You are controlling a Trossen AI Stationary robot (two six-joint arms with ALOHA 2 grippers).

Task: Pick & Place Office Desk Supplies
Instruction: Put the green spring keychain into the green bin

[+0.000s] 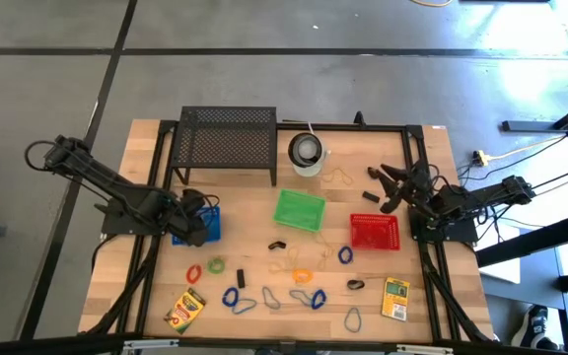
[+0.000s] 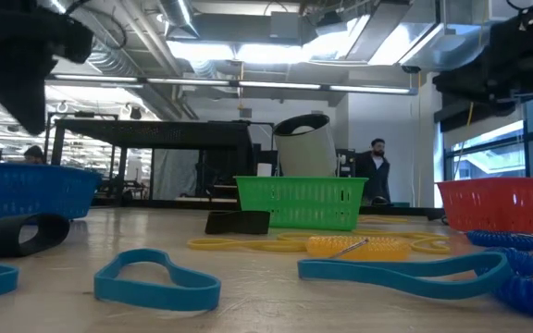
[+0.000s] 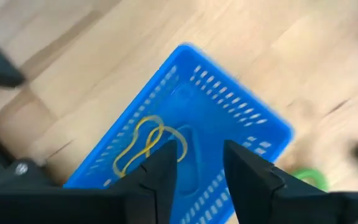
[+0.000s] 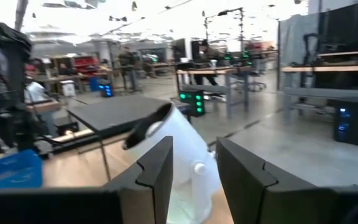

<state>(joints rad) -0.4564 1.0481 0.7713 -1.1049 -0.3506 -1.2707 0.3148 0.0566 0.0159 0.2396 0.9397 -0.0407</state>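
A: Left pincer (image 3: 194, 168): position?

B: Hovers over the blue basket (image 1: 208, 225) on the left side of the bench (image 1: 146, 138). Fingers parted by a narrow gap, nothing between them. In the left wrist view a yellow rubber band (image 3: 148, 144) lies on the basket floor just beside the fingertips.

A: Right pincer (image 4: 192, 163)?

B: Raised at the far right of the bench, beyond the red basket (image 1: 375, 233). Fingers apart, holding nothing. Past them stands the white cup (image 4: 178, 155).

A: Supplies?

B: Mostly loose on the near half of the bench. A red loop (image 1: 193, 271), a green loop (image 1: 215, 265) and several blue loops (image 1: 232, 297) toward the near left; an orange loop (image 1: 303, 274) near the middle. One crayon box (image 1: 184, 310) sits at the near left, the other (image 1: 395, 298) at the near right. The green basket (image 1: 299, 209) stands mid-bench, between blue and red.

A: Far side?

B: Black mesh rack (image 1: 224, 143), far left of centre, the white cup just to its right.
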